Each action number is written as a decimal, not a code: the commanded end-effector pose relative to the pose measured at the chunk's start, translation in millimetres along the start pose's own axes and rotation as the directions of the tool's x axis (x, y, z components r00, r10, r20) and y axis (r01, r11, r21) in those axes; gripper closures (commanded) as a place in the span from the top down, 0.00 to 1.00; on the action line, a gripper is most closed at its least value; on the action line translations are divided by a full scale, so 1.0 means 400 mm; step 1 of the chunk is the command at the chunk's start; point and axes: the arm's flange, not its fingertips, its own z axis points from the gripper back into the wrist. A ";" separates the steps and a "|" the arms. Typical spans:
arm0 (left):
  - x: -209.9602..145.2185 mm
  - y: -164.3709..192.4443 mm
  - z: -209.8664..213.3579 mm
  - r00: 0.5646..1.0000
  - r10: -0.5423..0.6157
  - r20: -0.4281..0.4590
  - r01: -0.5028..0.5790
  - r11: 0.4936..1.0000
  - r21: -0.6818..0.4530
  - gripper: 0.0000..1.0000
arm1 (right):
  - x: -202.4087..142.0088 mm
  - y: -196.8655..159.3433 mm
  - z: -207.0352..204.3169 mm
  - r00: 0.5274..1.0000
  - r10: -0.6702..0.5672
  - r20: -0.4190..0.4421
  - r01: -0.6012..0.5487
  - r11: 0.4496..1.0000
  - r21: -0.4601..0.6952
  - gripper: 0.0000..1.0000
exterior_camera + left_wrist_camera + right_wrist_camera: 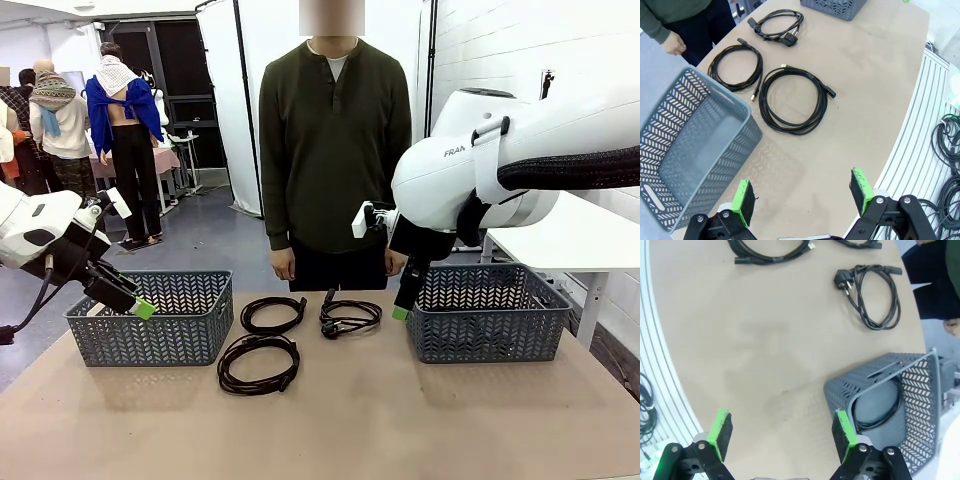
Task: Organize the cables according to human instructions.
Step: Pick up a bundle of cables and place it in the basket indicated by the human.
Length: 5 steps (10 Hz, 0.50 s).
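The left gripper point(140, 306) hangs with its jaws spread wide and nothing between them, at the near side of the left basket point(150, 325). In its wrist view the large coil point(790, 128) lies ahead on the bare table, well apart from the fingers, with the smaller coil point(759, 67) just beyond it and the plug cable point(789, 41) farther off. The right gripper point(403, 300) is likewise fully open and holds nothing. It hovers at the near left corner of the right basket point(490, 325), with the plug cable lying near it toward the table's middle. Inside that basket the right wrist view shows a dark loop point(900, 405) that looks like another cord. The cables are thin, black and rubbery, wound into round multi-strand loops; the plug cable ends in a round mains plug, the others in slim connectors. Both baskets are grey plastic with herringbone lattice walls and slot handles. The table point(400, 420) is matte tan. The letters "FRAN" point(455, 152) can be read on the white right arm.
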 end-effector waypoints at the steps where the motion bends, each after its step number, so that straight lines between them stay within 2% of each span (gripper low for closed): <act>1: -0.003 0.006 -0.002 1.000 -0.003 0.007 0.003 1.000 -0.011 1.00 | -0.006 -0.011 0.004 1.000 -0.011 0.000 0.011 1.000 -0.007 1.00; 5: -0.003 0.006 -0.002 1.000 -0.003 0.007 0.003 1.000 -0.011 1.00 | -0.006 -0.011 0.004 1.000 -0.011 0.000 0.011 1.000 -0.007 1.00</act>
